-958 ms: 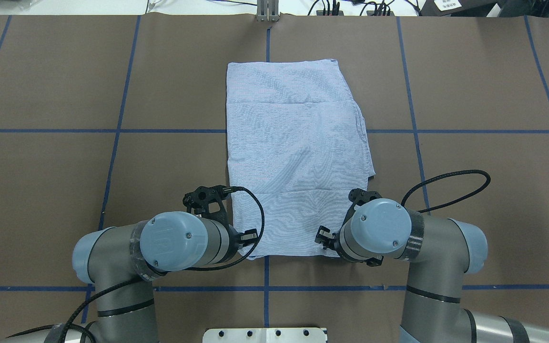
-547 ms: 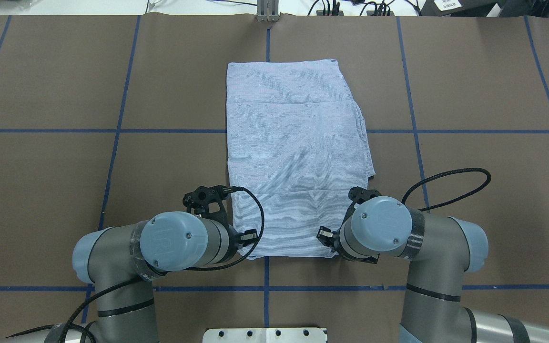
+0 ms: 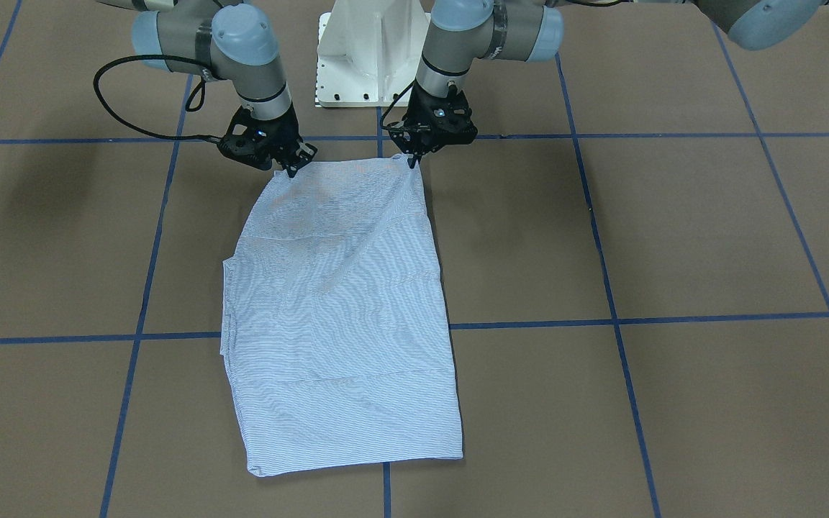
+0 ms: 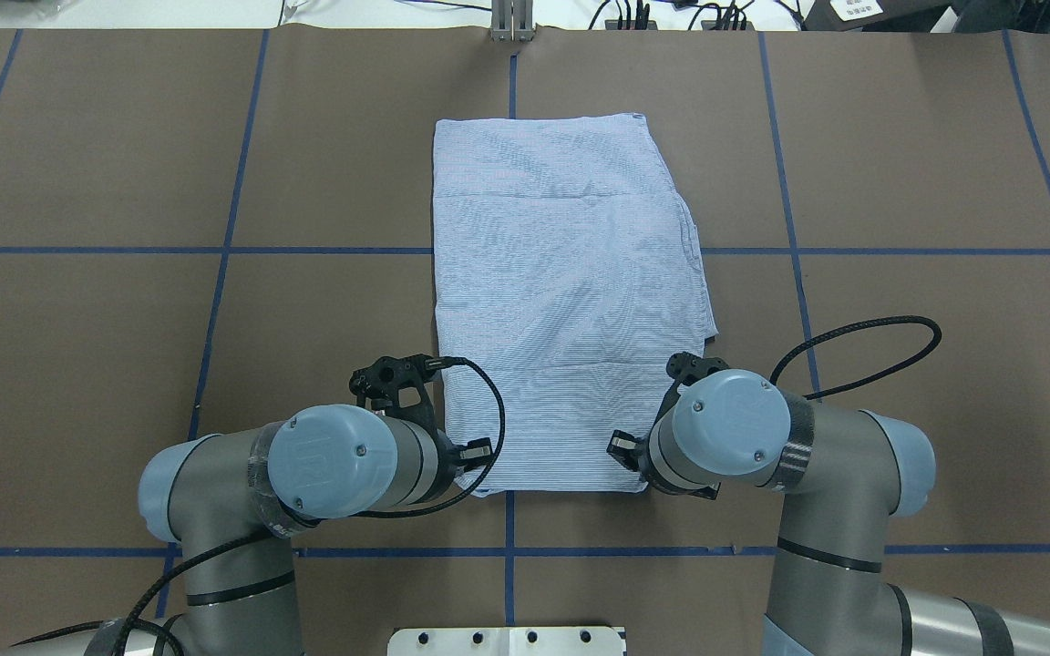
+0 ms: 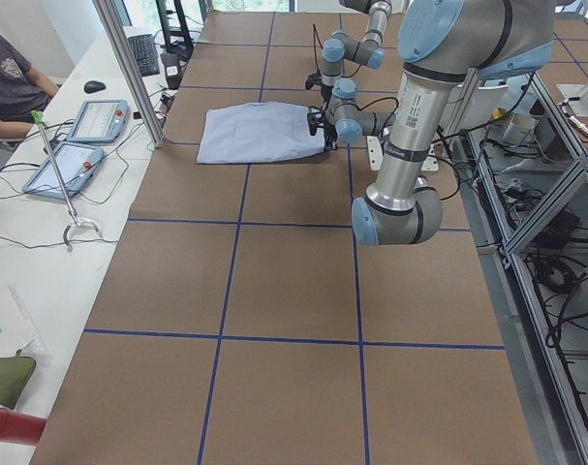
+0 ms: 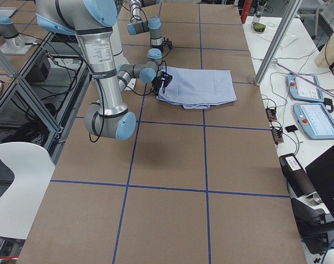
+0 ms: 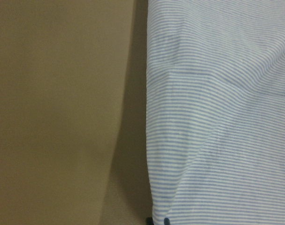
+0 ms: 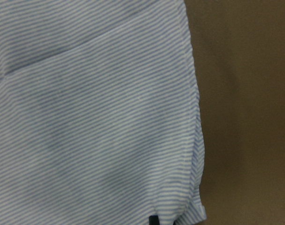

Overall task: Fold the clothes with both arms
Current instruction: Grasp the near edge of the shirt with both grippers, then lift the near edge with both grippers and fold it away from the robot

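Seen from overhead, a light blue-and-white fine-striped shirt [image 4: 571, 301] lies in the middle of a brown desk [image 4: 899, 164], which blue tape lines [image 4: 106, 250] divide into large squares. The shirt forms a long, narrow rectangle running from 12 o'clock down to 6 o'clock. Its sleeves are tucked out of sight, and no collar, buttons or pocket show. A little cloth sticks out along the edge at 3 o'clock.

Two grey arms reach in from 6 o'clock, one to each near corner of the shirt. The left tool [image 3: 413, 160] is at the 7 o'clock corner in the overhead view, and the right tool [image 3: 292, 169] is at the 5 o'clock corner. In the front-facing view each tool's fingers are drawn in narrow around a corner of the hem, and the cloth rises slightly towards them. In each wrist view dark fingertips sit right at the shirt's edge. Both tools therefore appear to be nearly closed and pinching the shirt, with the rest of the garment flat on the desk.

On progress, the sideways folds look finished, since the shirt is already a tidy strip. What seems to be left is at least one end-to-end fold, carrying the held near edge towards 12 o'clock, then letting go and perhaps smoothing the cloth.

No brand, label or writing is visible on the shirt. In the left side view, a white bag [image 5: 1, 334] at 8 o'clock carries green lettering, but the frame edge cuts it off and it cannot be read.
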Robot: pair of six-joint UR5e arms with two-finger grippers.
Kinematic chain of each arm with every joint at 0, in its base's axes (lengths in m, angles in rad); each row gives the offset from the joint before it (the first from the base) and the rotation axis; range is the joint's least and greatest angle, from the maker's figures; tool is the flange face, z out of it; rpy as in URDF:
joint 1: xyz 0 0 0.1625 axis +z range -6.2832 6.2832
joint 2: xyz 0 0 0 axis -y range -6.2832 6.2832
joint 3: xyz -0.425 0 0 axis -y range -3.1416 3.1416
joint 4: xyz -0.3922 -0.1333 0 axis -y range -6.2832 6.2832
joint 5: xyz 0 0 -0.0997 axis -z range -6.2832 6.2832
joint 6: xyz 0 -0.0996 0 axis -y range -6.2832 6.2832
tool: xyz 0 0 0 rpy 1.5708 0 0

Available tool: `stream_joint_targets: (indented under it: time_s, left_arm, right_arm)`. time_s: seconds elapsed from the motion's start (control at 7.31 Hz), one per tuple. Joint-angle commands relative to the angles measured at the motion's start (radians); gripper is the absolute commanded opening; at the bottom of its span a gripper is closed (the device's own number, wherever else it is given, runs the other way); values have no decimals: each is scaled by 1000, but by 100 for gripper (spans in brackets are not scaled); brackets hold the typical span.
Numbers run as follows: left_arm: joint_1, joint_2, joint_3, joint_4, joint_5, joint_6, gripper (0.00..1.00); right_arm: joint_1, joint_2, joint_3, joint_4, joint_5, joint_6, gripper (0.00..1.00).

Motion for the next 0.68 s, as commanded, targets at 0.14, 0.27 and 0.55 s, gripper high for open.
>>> stream_joint_targets:
  time_s: [0.14,0.27,0.55]
  left_arm:
    - [-2,0,-21,2,-6,0,0]
    - [-3,1,-30,8,-5,0,0]
    - [-6,7,-91,30,-46,2,0]
  right_arm:
    - [2,0,22,7,9,21,0]
    - [5,-11,40,13,15,13,0]
    - [14,-18,110,14,105,12,0]
